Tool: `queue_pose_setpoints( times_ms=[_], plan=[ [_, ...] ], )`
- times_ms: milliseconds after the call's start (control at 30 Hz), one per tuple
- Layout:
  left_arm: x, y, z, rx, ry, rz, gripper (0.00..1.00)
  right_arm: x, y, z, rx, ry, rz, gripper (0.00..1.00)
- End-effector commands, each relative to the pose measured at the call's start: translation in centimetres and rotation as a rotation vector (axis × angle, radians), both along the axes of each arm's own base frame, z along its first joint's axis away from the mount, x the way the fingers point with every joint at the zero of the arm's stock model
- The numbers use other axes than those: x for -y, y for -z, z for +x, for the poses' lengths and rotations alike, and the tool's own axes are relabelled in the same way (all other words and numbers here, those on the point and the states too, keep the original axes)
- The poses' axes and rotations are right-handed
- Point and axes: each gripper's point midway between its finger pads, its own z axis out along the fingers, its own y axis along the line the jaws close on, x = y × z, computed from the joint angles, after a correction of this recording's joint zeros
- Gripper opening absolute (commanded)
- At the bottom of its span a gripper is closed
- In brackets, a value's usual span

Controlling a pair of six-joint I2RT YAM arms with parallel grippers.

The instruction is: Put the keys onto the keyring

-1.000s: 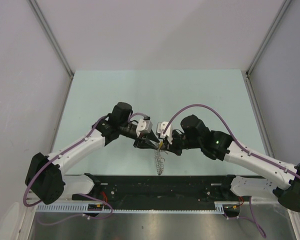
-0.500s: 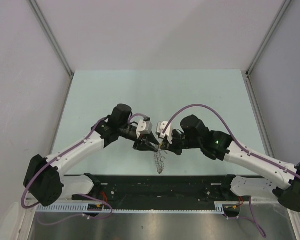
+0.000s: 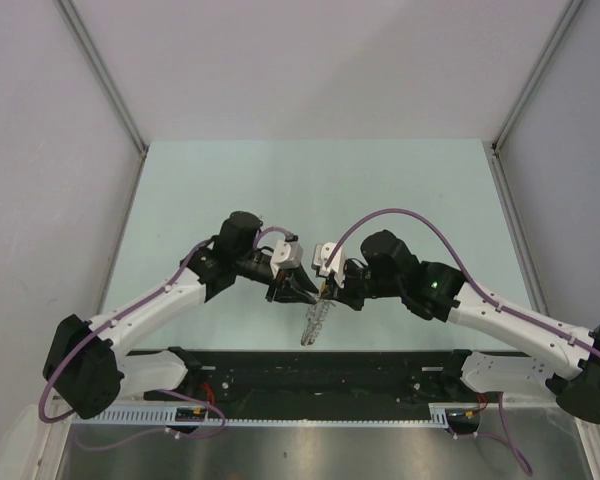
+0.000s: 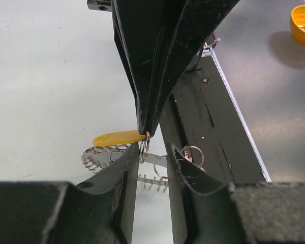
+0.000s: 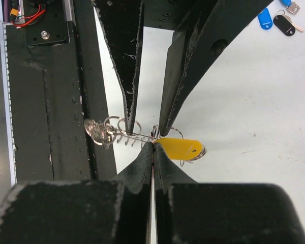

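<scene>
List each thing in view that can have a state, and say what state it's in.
left gripper, open, fingers either side of the keyring.
right gripper, shut, pinching the keyring.
keyring, held up, hanging limp.
yellow key, at the pinch point; threaded or not, cannot tell.
blue key, loose on the table.
black key, loose beside the blue key.

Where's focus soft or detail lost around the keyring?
Top external: even light, no glare, but the keyring is too small to resolve. Left wrist: left fingers blurred up close, yellow key fairly sharp. Right wrist: right fingers blurred, keyring's far coiled end smeared, key fairly sharp.
</scene>
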Motion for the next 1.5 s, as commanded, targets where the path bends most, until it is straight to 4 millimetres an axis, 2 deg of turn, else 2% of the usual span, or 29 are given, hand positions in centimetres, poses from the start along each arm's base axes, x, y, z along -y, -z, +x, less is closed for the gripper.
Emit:
queue_pose_setpoints(
  times_ms=[0, 167, 567, 700, 967, 1067, 1100, 1300, 1467],
  plan=[
    [0.4, -0.6, -0.8, -0.012, 0.045, -0.027, 0.32, -1.3, -4.5, 0.8, 0.075, 0.007, 0.119, 0.00],
    [0.4, 0.0, -1.0, -0.017, 0.049, -0.013, 0.29, -1.3, -4.4, 0.8, 0.075, 0.007, 0.119, 0.00],
    [0.2, 1.5, -0.7, -0.019, 0.042, 0.032, 0.32, -1.2, -4.8, 0.8, 0.081, 0.007, 0.128, 0.00],
    [0.2, 1.6, -0.7, -0.020, 0.040, 0.035, 0.30, -1.1, -4.7, 0.8, 0.080, 0.009, 0.125, 0.00],
    [0.3, 1.7, -0.5, -0.035, 0.027, 0.039, 0.17, -1.0, -4.6, 0.8, 0.077, 0.012, 0.118, 0.00],
    [0.2, 1.7, -0.3, -0.046, 0.015, 0.041, 0.07, -0.8, -4.5, 0.8, 0.077, 0.018, 0.112, 0.00],
    [0.2, 1.6, -0.2, -0.050, 0.010, 0.041, 0.00, -0.8, -4.5, 0.8, 0.078, 0.020, 0.111, 0.00],
    [0.0, 1.2, 0.3, -0.064, -0.030, 0.029, 0.00, -0.2, -4.7, 0.5, 0.076, 0.028, 0.109, 0.00],
    [-0.1, -0.5, 1.4, -0.080, -0.107, -0.017, 0.00, 0.3, -4.2, 0.3, 0.060, 0.039, 0.086, 0.00]
  ],
)
